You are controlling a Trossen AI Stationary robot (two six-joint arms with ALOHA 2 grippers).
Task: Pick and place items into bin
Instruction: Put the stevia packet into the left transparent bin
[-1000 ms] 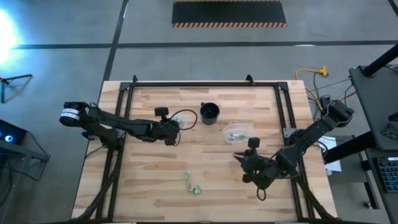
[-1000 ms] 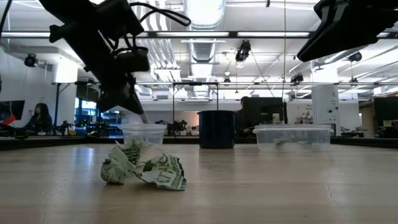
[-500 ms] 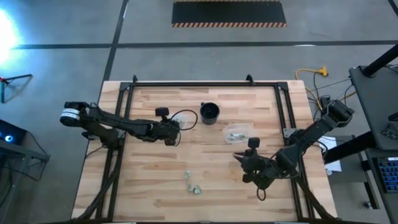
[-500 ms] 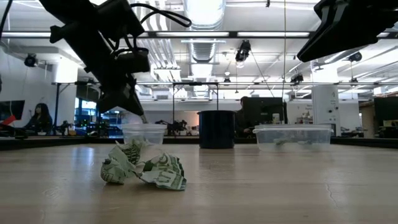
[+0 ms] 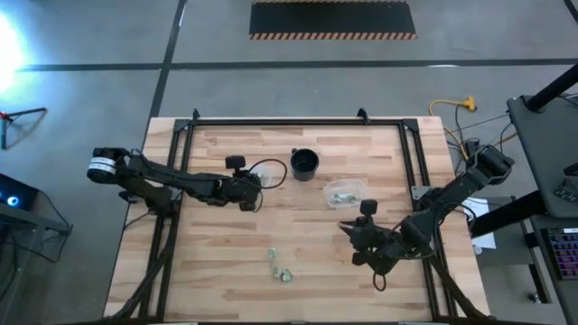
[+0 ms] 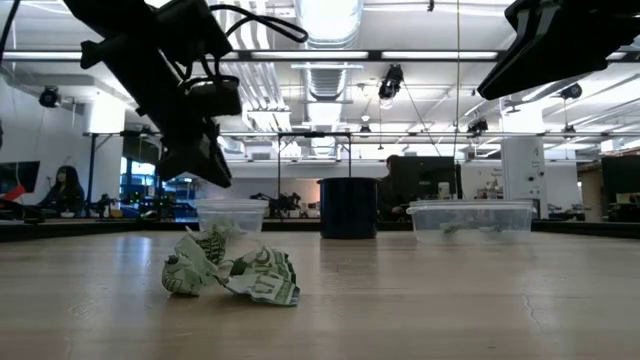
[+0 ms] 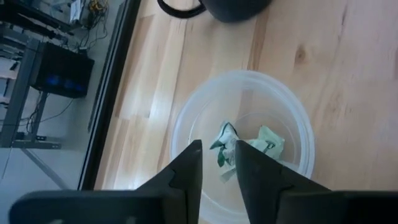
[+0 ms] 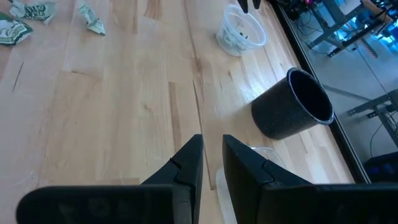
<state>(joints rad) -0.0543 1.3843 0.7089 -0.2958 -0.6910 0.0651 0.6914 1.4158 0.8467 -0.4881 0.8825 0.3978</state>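
Wood tabletop (image 5: pixel 226 262). Left gripper (image 7: pixel 217 163) over clear bin (image 7: pixel 292 118): fingers just parted, piece (image 7: pixel 225 142) dropped in. Right gripper (image 8: pixel 211 158) waits, fingers nearly together, empty. Three pieces (image 5: pixel 278 266) remain.

right gripper (image 8: pixel 211 163): two dark fingers stand a narrow gap apart, nothing between them; they hang over bare wood
table (image 8: pixel 124 112): pale wooden planks
black cup (image 8: pixel 292 112): upright; mouth open
clear tub (image 8: pixel 241 31): beyond the cup; pale scraps inside
crumpled wrappers (image 8: pixel 28 18): green-and-white; scattered at the far corner
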